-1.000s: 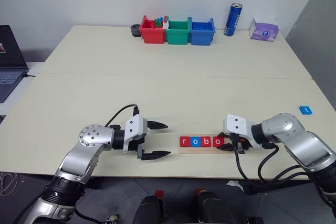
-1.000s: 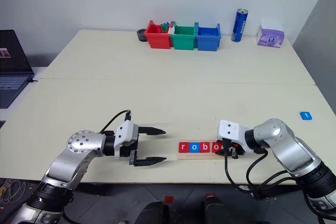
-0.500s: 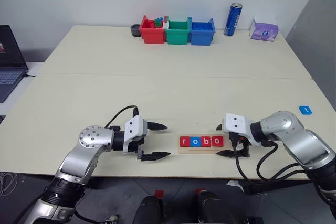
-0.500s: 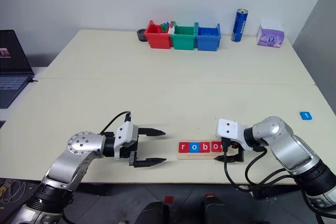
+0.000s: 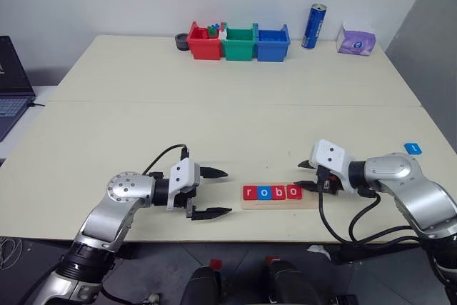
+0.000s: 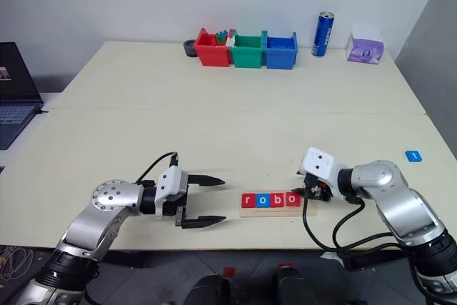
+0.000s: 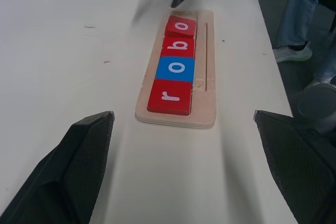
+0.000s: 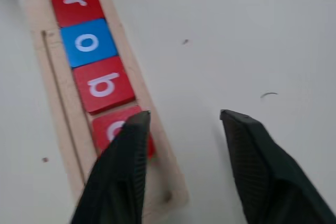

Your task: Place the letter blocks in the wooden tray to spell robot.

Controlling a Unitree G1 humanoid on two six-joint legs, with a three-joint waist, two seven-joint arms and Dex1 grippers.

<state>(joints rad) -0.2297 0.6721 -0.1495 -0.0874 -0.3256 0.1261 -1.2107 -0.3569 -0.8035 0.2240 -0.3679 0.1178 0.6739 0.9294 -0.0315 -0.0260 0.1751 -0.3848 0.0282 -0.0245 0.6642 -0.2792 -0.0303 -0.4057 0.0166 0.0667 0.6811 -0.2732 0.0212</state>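
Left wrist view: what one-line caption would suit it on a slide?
Four letter blocks spell "robo" in the wooden tray, between the left end effector's wide-open fingers.

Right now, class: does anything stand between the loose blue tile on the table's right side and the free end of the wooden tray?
Nothing visible on the table blocks it. The blue tile lies apart to the right of the wooden tray, with bare tabletop between. Only the robot's own right gripper, open and empty, hangs by the tray's free end.
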